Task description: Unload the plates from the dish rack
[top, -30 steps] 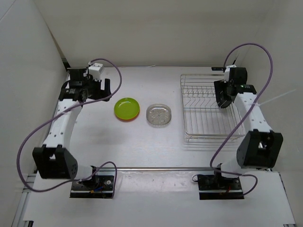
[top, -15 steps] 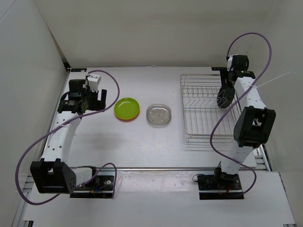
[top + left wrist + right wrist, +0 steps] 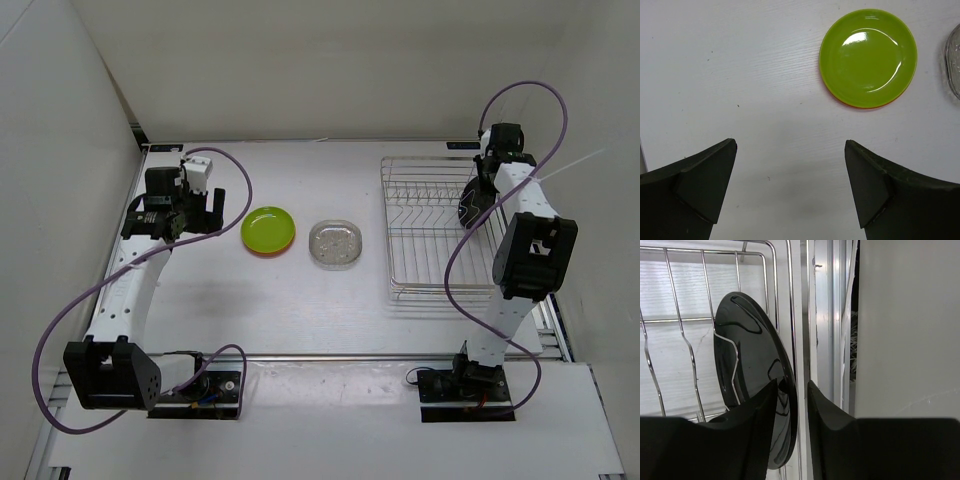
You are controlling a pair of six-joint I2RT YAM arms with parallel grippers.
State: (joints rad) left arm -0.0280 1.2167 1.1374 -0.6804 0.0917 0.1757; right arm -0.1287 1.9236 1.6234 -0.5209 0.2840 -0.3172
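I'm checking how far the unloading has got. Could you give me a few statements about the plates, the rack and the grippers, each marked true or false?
1. The black plate stands on edge in the dish rack. True.
2. The lime green plate sits in the rack. False: it lies flat on the table, stacked on the orange plate.
3. The left gripper is shut on a plate. False: it is open over bare table and holds nothing.
4. The right gripper has one finger on each side of the black plate's rim. True, though whether it is clamping the plate cannot be told.
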